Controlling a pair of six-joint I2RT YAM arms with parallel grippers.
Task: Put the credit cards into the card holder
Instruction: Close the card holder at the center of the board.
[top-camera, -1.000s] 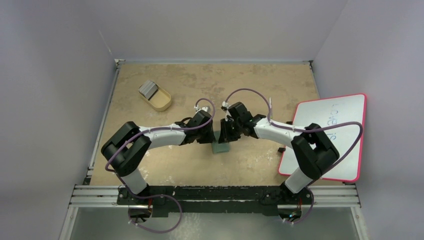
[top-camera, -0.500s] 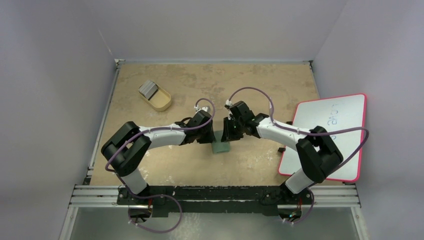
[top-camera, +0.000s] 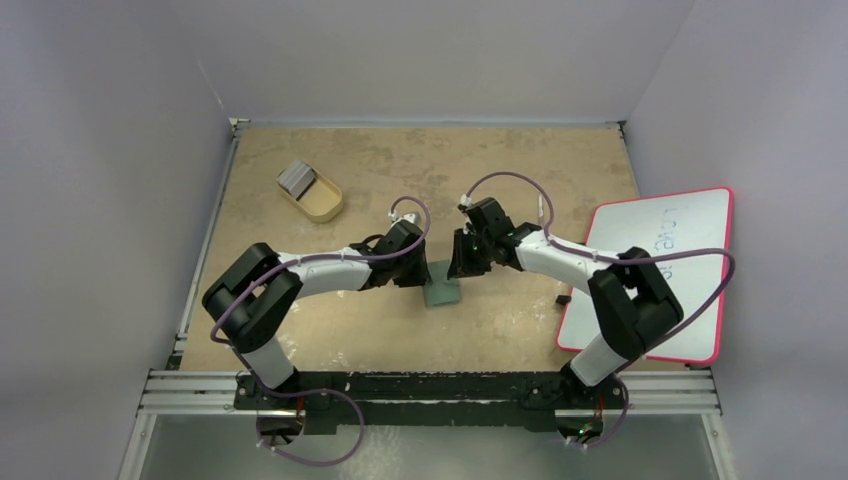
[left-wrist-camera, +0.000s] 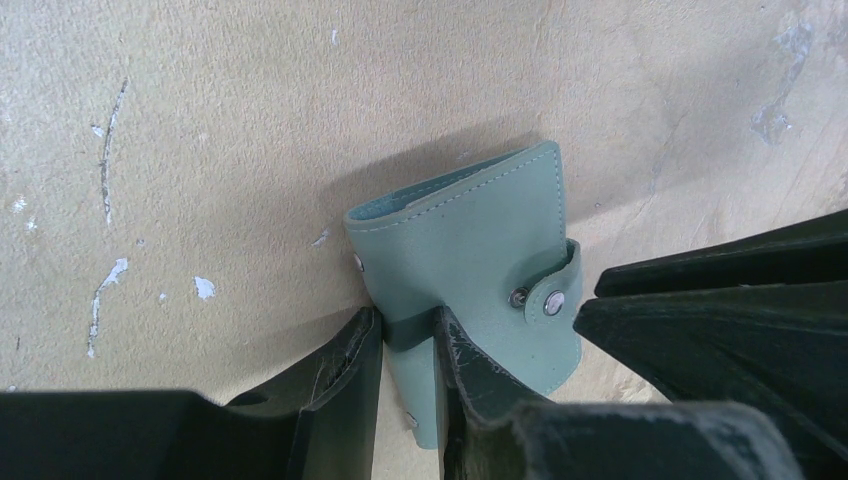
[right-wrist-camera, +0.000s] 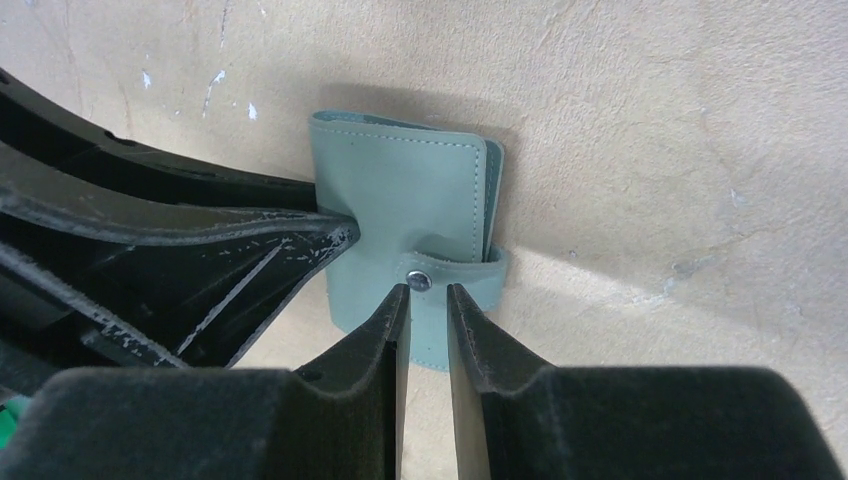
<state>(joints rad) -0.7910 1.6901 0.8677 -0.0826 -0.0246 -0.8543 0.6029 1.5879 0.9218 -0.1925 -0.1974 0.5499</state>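
Note:
The card holder (top-camera: 441, 292) is a grey-green wallet, folded shut with its strap unsnapped, lying flat at the table's middle. My left gripper (top-camera: 425, 275) is shut on its left edge; the left wrist view shows the wallet (left-wrist-camera: 470, 240) pinched between my fingers at the gripper (left-wrist-camera: 405, 325). My right gripper (top-camera: 458, 268) hovers over the wallet's right side. In the right wrist view its jaws (right-wrist-camera: 428, 290) stand a narrow gap apart, with nothing between them, tips just short of the strap's snap on the wallet (right-wrist-camera: 400, 200). The credit cards (top-camera: 296, 178) are a grey stack at the far left.
The cards rest on the far end of a tan oval tray (top-camera: 320, 200). A pink-edged whiteboard (top-camera: 660, 270) lies at the right, overhanging the table's edge. Walls close in the table at the back and both sides.
My right gripper has drawn back a little, up and to the right, off the wallet's top. The left gripper and the wallet have stayed put.

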